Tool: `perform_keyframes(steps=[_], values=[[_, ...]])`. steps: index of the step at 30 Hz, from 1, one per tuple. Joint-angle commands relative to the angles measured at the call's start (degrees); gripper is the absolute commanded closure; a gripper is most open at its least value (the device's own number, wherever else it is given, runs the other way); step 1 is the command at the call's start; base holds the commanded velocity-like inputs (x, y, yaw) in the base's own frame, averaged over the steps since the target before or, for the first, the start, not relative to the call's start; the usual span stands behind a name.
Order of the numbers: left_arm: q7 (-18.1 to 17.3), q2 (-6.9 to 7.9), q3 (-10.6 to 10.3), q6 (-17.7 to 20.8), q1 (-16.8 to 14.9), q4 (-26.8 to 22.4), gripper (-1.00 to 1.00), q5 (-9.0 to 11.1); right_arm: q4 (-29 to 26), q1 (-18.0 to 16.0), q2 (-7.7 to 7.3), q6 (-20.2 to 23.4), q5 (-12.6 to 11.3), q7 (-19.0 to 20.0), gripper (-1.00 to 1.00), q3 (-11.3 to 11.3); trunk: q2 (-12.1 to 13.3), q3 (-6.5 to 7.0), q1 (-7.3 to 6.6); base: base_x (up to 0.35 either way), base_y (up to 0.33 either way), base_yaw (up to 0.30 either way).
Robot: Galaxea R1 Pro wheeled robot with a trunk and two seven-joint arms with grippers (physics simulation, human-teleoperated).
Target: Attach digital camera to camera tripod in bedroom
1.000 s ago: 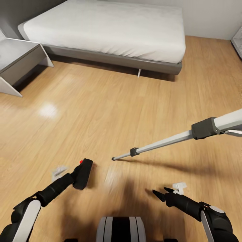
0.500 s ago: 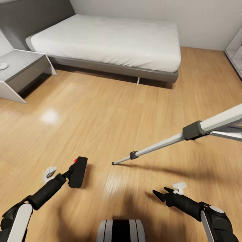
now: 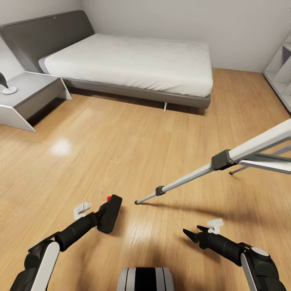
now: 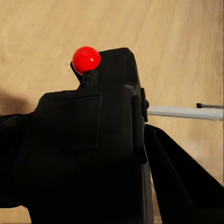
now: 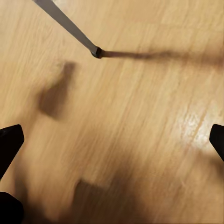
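Note:
My left gripper (image 3: pixel 103 215) is shut on the digital camera (image 3: pixel 110 207), a black box with a red dot (image 3: pixel 108 198) on top, held low over the wood floor. Up close, the digital camera (image 4: pixel 93 154) hides most of the fingers. The camera tripod (image 3: pixel 226 157) leans in from the right, and one silver leg ends in a foot (image 3: pixel 137 201) just right of the camera. That leg (image 4: pixel 182 112) also shows past the camera body. My right gripper (image 3: pixel 192 232) hangs open and empty near the floor, below the leg. The right gripper (image 5: pixel 112 140) looks down on the leg's foot (image 5: pixel 96 51).
A low grey bed (image 3: pixel 133 60) with a white mattress stands at the back. A grey nightstand (image 3: pixel 28 95) with a lamp base (image 3: pixel 8 89) is at the left. A white shelf (image 3: pixel 281 72) stands at the right edge. Bare wood floor (image 3: pixel 121 141) lies between.
The head view has tilted up, showing more of the bed and wall. My left gripper has carried the camera rightward, nearer the tripod leg's foot. The right gripper has held still.

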Motion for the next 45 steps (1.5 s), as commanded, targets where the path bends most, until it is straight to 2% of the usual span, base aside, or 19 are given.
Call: perform_keyframes(steps=[1,4,7,36,40,45], values=[[-0.2,0.02,-1.0,0.3,0.0,0.0,1.00,-0.2,0.0,0.0,0.02,0.4,0.2,0.3,-1.00,-0.1,0.0,0.19,-0.03,0.000,0.000,0.000],[-0.1,0.04,-4.8,0.2,0.0,0.1,1.00,-0.4,0.0,0.0,0.03,0.4,0.2,0.3,-1.00,-0.3,0.0,0.86,-0.11,0.000,0.000,0.000],[-0.1,0.01,-5.3,0.1,0.0,0.1,1.00,-0.4,0.0,0.0,0.03,0.4,0.2,0.3,-1.00,-0.3,0.1,1.52,-0.19,0.000,0.000,0.000],[0.4,-0.33,-6.0,0.1,0.0,0.3,1.00,-0.4,0.0,0.0,-0.06,0.4,0.2,0.3,-1.00,-0.2,0.5,7.95,-0.94,0.000,0.000,0.000],[4.4,-0.35,-6.1,0.1,0.0,0.3,1.00,-0.4,0.0,0.0,-0.03,0.4,0.2,0.3,-1.00,-0.4,0.5,8.83,-1.04,0.000,0.000,0.000],[7.6,-0.37,-6.3,0.1,0.0,0.2,1.00,-0.3,0.0,0.0,0.01,0.4,0.2,0.3,-1.00,-0.4,0.6,9.94,-1.17,0.000,0.000,0.000]])
